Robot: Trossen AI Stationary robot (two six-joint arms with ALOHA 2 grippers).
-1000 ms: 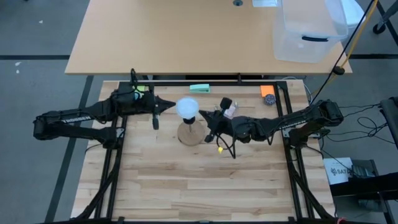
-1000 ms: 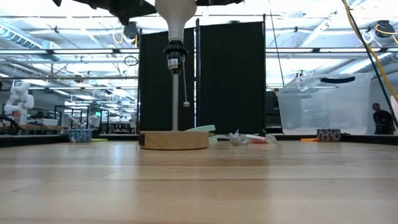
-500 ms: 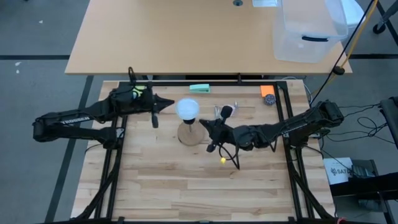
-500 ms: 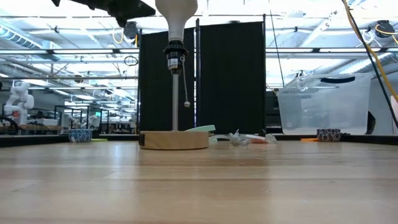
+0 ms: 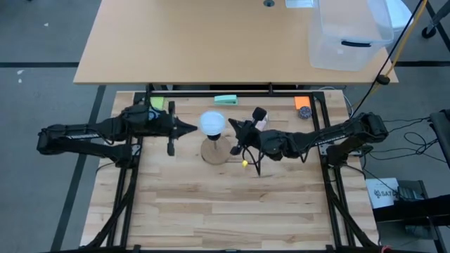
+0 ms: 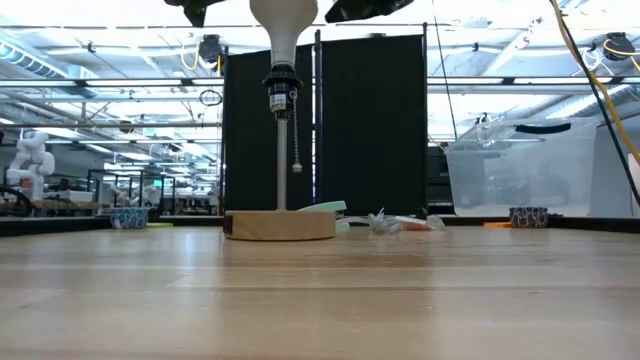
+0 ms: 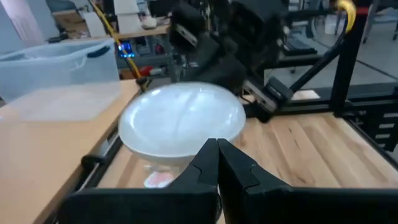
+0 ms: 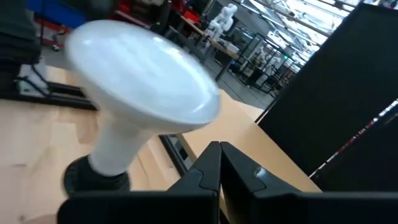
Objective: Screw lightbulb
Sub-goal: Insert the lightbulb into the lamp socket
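Lightbulb [image 5: 212,123] stands neck-down in the black socket [image 6: 281,88] on the wooden base [image 6: 279,224], mid-table. Both grippers sit level with the globe, one each side, neither touching: left gripper [image 5: 190,128] just off one flank, right gripper [image 5: 234,126] close by the other, each with fingers pressed together and holding nothing. I'd guess it's light, smooth, easily cracked; best held gently around the widest part of the globe, not the neck. Farther back, a clear bin [image 5: 349,31] rests on the other table

wooden table [image 5: 211,211] carries round lamp base [image 5: 213,152], green pad [image 5: 226,100].
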